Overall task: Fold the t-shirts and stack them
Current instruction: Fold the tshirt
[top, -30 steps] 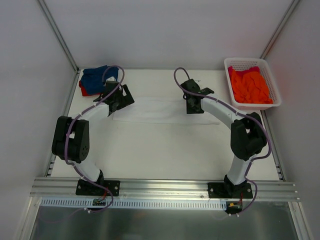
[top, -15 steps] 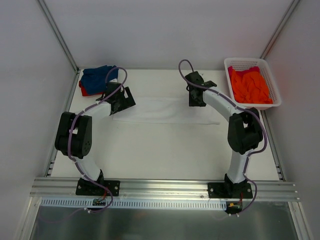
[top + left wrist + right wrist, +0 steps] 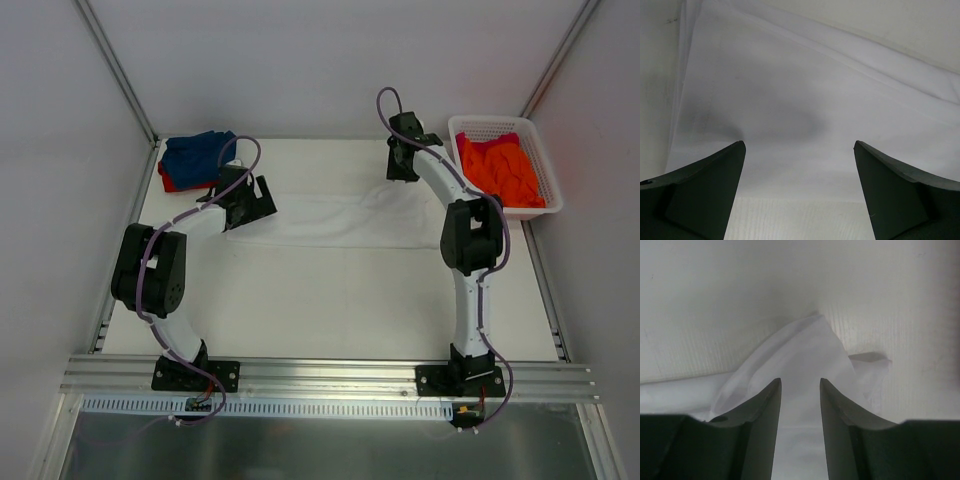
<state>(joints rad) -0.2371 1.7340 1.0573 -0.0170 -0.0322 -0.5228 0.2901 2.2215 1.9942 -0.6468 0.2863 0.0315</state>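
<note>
The white t-shirt (image 3: 330,222) lies as a long folded band across the middle of the table. My left gripper (image 3: 258,200) hovers open over its left end, jaws wide apart above flat white cloth (image 3: 800,100), holding nothing. My right gripper (image 3: 403,172) is at the back right of the shirt. Its jaws (image 3: 800,382) are nearly closed with nothing between them, and a pointed corner of cloth lies beyond the tips. The blue t-shirt (image 3: 200,153) lies on the red one (image 3: 165,181) at the back left corner. The orange t-shirt (image 3: 500,172) is bunched in the basket.
The white lattice basket (image 3: 553,198) stands at the back right, close to my right arm. Enclosure walls border the table on the left, back and right. The arm bases sit on a metal rail (image 3: 330,375) at the near edge.
My right gripper has moved toward the back and to the right. My left gripper has shifted slightly right and stays open.
</note>
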